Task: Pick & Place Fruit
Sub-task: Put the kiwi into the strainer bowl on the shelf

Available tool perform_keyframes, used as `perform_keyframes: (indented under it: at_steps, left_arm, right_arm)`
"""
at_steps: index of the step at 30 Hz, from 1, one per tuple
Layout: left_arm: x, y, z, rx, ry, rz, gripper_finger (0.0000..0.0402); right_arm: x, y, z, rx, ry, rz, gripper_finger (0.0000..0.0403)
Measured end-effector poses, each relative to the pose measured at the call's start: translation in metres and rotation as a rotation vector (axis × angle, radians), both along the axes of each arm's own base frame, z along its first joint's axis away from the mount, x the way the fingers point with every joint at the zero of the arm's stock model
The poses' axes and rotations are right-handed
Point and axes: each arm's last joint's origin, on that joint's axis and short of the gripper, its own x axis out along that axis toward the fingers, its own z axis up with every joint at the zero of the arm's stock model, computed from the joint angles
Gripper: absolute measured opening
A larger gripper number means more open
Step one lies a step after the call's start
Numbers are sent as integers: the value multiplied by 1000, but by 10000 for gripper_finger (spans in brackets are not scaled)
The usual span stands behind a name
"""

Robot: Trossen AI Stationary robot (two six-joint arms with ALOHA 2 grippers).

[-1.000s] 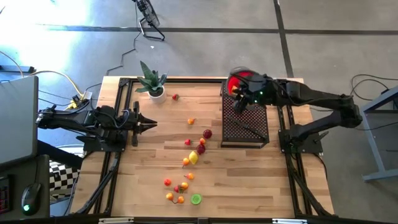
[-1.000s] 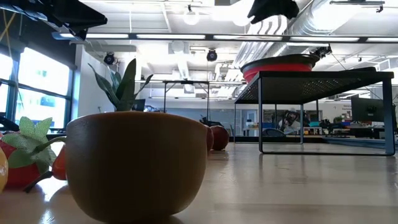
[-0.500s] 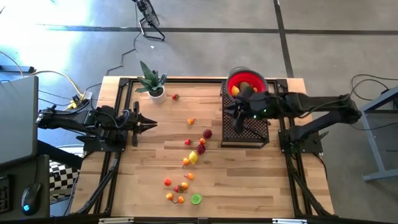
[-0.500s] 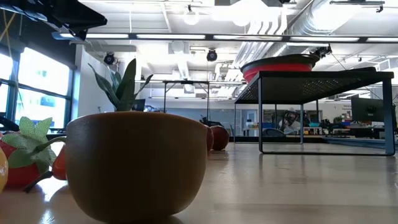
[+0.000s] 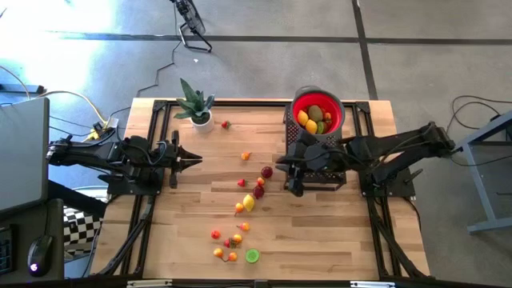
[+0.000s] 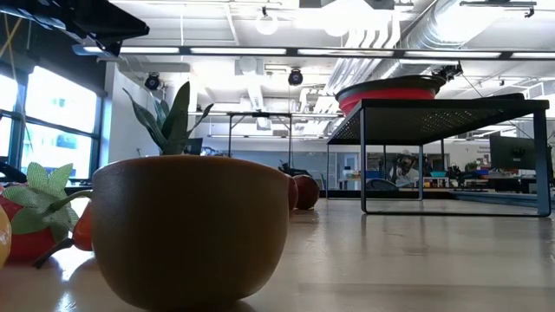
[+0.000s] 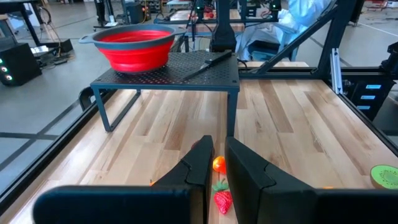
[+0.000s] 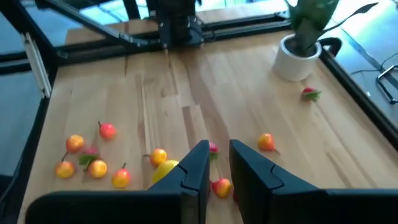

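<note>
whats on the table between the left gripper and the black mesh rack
In the high view, a scatter of fruit lies between the left gripper and the black mesh rack; otherwise bare wood.

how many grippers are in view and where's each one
2. The left gripper hangs over the table's left side, pointing toward the middle. The right gripper is by the black mesh stand, near the scattered fruit. None hidden.

Kiwi slice (image 7: pixel 385 175) cut by edge
</note>
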Motion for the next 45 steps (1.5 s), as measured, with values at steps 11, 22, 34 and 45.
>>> perform_keyframes:
  at_steps: [11, 22, 34, 45]
  left_arm:
    - [0, 0, 0, 1, 0, 2, 37]
    - [0, 0, 0, 0, 0, 4, 37]
    - [0, -3, 0, -116, -8, -77, 37]
    - [28, -6, -16, -171, 153, -58, 37]
  right_arm:
    - [26, 22, -23, 26, 22, 75, 54]
    - [45, 37, -41, 86, 27, 169, 54]
    - [41, 71, -48, 51, 24, 222, 54]
    - [33, 86, -50, -33, 40, 258, 16]
